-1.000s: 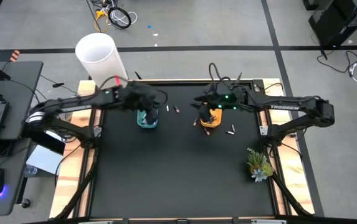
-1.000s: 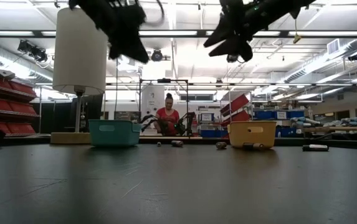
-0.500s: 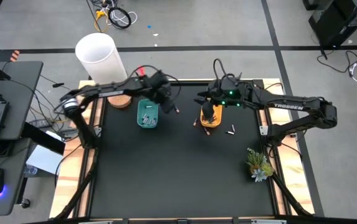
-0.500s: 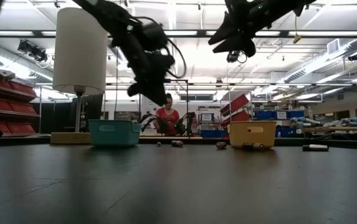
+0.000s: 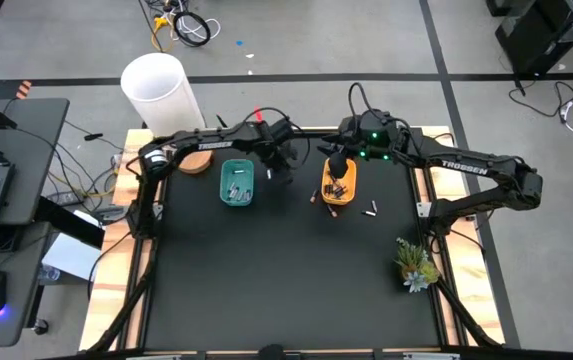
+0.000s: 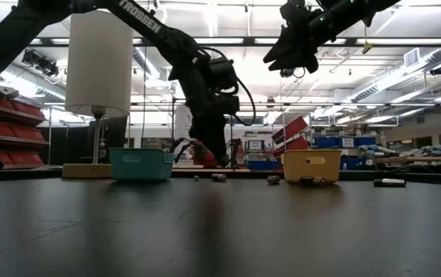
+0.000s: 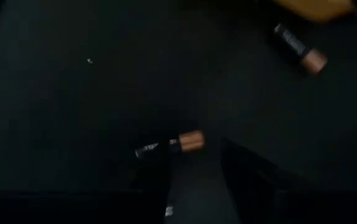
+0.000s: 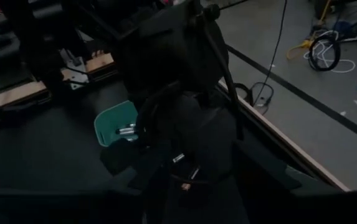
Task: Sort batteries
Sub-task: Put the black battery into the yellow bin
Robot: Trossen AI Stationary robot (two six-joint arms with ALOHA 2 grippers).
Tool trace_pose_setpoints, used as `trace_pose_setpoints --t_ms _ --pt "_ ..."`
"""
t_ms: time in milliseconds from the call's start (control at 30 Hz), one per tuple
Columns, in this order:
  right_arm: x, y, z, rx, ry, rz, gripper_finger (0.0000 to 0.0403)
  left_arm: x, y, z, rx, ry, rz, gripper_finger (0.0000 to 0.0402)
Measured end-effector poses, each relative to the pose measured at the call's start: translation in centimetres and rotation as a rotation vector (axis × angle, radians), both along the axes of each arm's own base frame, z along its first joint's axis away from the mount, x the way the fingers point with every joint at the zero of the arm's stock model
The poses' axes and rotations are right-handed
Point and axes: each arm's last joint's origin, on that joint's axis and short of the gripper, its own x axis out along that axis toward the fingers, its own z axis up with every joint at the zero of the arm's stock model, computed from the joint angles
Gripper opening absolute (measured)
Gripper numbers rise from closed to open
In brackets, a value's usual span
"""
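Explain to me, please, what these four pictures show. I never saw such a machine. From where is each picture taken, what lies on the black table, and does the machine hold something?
This is a robot with two dark arms, each ending in a two-finger gripper. One picture looks down from above, one looks level across the table, and two come from cameras on the arms' wrists.

On the table stand a teal tray and a yellow tray, both with small batteries inside. More batteries lie loose, such as one near the yellow tray.

The left gripper reaches down between the trays with its fingers apart, just over a dark battery with a copper end. It holds nothing yet. The right gripper hovers above the yellow tray.
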Motion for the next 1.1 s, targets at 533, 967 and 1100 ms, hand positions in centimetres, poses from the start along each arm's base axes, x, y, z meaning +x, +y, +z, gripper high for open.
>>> trace_pose_setpoints --t_ms 533,967,1100 --pt "0.0 0.1 0.0 0.103 -0.044 0.056 0.0171 -0.7 0.7 -0.3 0.356 0.082 -0.713 0.0152" --pt "0.0 0.1 0.0 0.089 -0.040 0.109 0.0171 -1.1 0.8 -2.4 0.386 0.075 -0.808 0.0152" --pt "0.0 0.1 0.1 0.088 -0.041 0.135 0.0171 -0.8 0.9 -3.5 0.368 0.095 -0.831 0.0152"
